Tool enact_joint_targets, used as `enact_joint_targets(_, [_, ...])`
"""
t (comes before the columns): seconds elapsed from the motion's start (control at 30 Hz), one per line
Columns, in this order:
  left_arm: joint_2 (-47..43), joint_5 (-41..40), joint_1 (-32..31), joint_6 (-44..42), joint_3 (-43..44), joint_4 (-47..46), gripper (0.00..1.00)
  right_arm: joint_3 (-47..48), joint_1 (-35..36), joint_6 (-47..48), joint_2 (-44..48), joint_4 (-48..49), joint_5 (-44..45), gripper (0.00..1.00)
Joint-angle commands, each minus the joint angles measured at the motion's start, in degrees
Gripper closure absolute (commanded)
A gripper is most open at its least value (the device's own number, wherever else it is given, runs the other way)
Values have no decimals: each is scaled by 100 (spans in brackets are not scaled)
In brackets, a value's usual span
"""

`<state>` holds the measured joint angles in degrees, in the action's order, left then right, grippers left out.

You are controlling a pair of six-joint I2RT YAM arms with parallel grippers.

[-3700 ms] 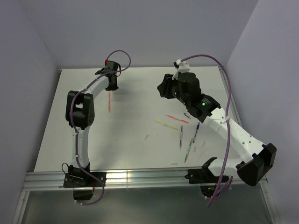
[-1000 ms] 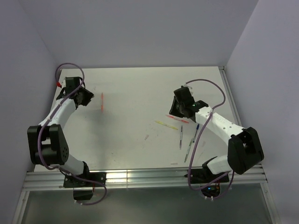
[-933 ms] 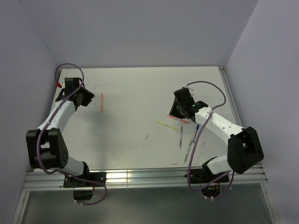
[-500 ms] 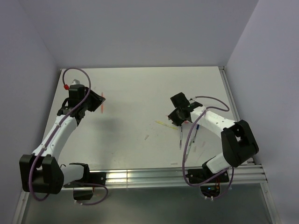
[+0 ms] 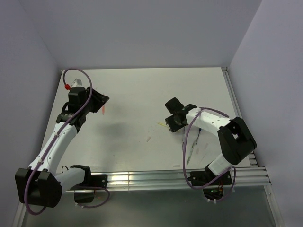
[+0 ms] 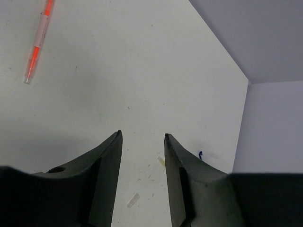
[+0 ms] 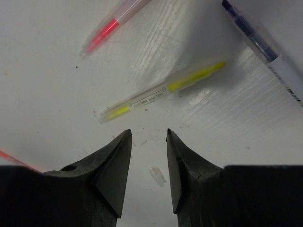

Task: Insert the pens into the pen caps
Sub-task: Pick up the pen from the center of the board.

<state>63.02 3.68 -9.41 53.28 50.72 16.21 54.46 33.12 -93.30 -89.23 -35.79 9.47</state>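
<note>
Plastic by the look: light, stiff, slick, apt to roll. Mid-frame in the right wrist view, yellow pen [image 7: 163, 90] just above the right gripper [image 7: 148, 133], jaws narrowly apart, empty. Upper left of the left wrist view, orange pen [image 6: 38, 42]; left gripper [image 6: 142, 135] likewise parted, empty. Best pinched mid-barrel.

Yellow pen [image 7: 163, 91], red-pink pen [image 7: 113, 23] — white table [image 7: 47, 94]

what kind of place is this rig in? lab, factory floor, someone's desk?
Most likely a lab test cell. A bare white table is boxed in by plain walls. The left arm and right arm are bolted to an aluminium rail, and loose pens lie on the table.
</note>
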Motion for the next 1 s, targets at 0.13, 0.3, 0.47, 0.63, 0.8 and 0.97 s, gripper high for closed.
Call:
enact_joint_targets(0.13, [-343, 53, 53, -81, -18, -206, 53, -76, -8, -856, 20, -174, 336, 55])
enact_joint_targets(0.3, [-405, 53, 62, -107, -27, -214, 53, -111, -78, -1120, 46, -51, 362, 54])
enact_joint_targets(0.47, [-352, 115, 62, -89, -27, -223, 53, -75, -280, -1103, -121, -16, 90, 55])
enact_joint_targets(0.63, [-361, 71, 62, -89, -27, -215, 53, -67, -333, -1103, -331, 134, -94, 55])
enact_joint_targets(0.8, [-343, 80, 71, -89, -27, -223, 53, -31, -368, -1138, -472, 133, -183, 55])
enact_joint_targets(0.97, [-352, 89, 71, -89, -36, -232, 53, -32, -394, -1147, -507, 81, -174, 55])
